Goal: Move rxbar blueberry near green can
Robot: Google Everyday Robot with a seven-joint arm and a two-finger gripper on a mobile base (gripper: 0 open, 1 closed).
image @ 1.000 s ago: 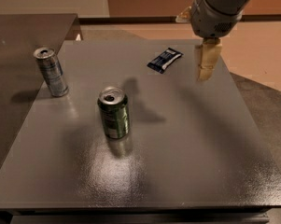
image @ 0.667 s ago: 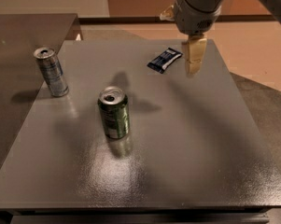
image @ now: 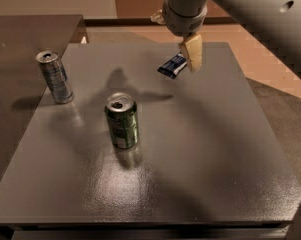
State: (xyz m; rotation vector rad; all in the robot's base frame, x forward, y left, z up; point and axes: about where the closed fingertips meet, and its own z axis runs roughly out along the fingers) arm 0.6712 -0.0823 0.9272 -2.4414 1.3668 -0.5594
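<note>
The pincer (image: 192, 55) hangs just over the right end of the rxbar blueberry (image: 170, 66), which lies at the far side of the bench (image: 215, 149). The pincer is released. The green can (image: 122, 121) stands upright, well apart.

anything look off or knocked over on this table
Nothing stands out. The green can and the silver-blue can both stand upright with no spill. The rxbar blueberry lies flat on the far side of the table, angled to its edges, with the gripper at its right end.
</note>
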